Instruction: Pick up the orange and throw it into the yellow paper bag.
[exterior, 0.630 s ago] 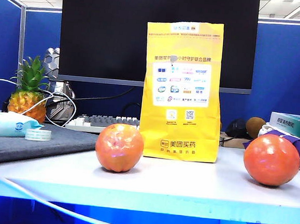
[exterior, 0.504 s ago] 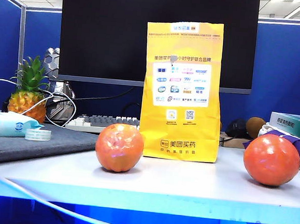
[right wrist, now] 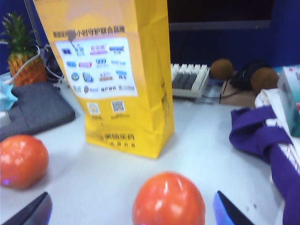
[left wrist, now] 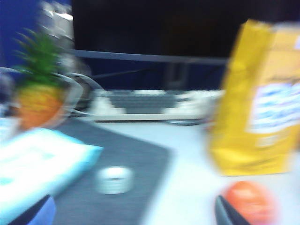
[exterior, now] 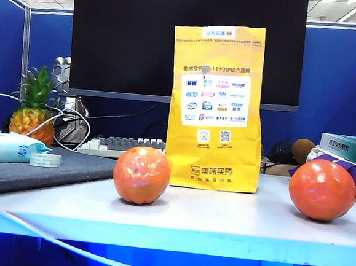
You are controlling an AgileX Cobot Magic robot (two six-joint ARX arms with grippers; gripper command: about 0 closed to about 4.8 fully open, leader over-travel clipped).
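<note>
Two round fruits sit on the table (exterior: pixel 220 219), and mixing them up is my main worry. Taking the yellow paper bag (exterior: pixel 217 108) as my landmark, the paler, blotchy fruit (exterior: pixel 141 174) lies in front of its left corner, while the orange (exterior: pixel 321 189) I want rests well off to its right, just beside a purple cloth (right wrist: pixel 262 136).

My left gripper (left wrist: pixel 133 213) looks toward the bag's left side through a blurred wrist view; only its finger tips show, apparently spread, though I cannot tell for sure.

My right gripper (right wrist: pixel 131 211) hangs well short of the orange, jaws released and wide. If I close off-centre, I judge the smooth skin could squirt out and roll into the cloth. A clumsy toss could also tip the tall bag.
</note>
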